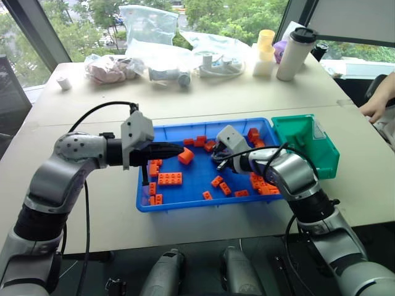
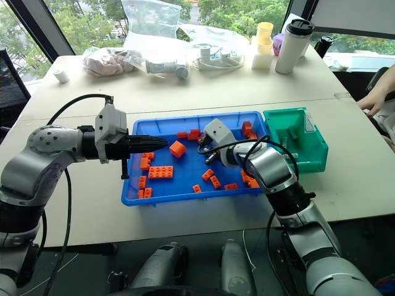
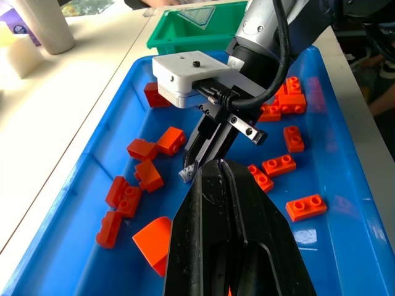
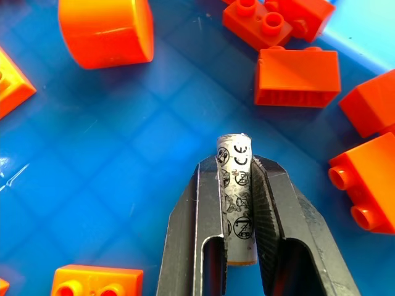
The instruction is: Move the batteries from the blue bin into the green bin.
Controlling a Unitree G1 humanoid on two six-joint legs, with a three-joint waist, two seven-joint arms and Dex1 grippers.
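Observation:
The blue bin [image 1: 203, 204] lies in front of me on the table, strewn with orange bricks. My right gripper [image 4: 236, 161] reaches down to its floor and is shut on a silver-grey battery [image 4: 235, 185], which lies lengthwise between the fingers just over the blue floor. In the left wrist view the battery's end [image 3: 187, 174] pokes out below the right gripper [image 3: 196, 161]. My left gripper [image 1: 179, 148] hovers over the bin's left half, pointing right, shut and empty. The green bin [image 1: 322, 155] stands against the blue bin's far right corner.
Orange bricks [image 1: 170, 179] lie scattered across the blue bin, with an orange cylinder block [image 4: 106, 31] near the held battery. Plastic bags, a tumbler [image 1: 295, 54] and cups stand at the table's far side. A person's hand [image 1: 375, 106] rests at the right edge.

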